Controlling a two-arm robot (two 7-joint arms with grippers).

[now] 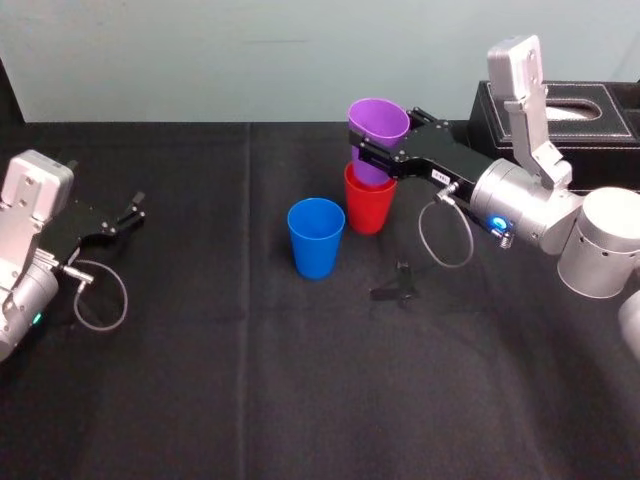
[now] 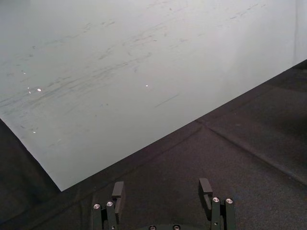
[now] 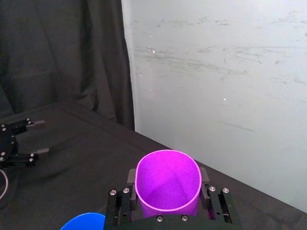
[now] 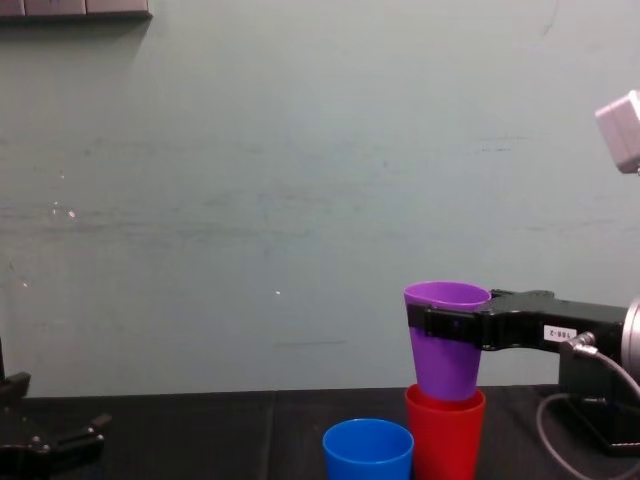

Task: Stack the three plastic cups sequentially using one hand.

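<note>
The right gripper (image 1: 374, 152) is clamped on the purple cup (image 1: 378, 122) just under its rim; the cup's base is just inside the red cup (image 1: 369, 212) directly below, not yet seated, I judge; the blue cup (image 1: 316, 238), lower beside the fingertips, is unstacked; the left gripper (image 1: 130, 212) lies far aside, fingers apart.

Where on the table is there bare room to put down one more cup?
Bare black cloth lies between the left gripper and the blue cup, and along the near edge. It is crowded where the right gripper holds the purple cup at the mouth of the red cup, beside a small black piece.
</note>
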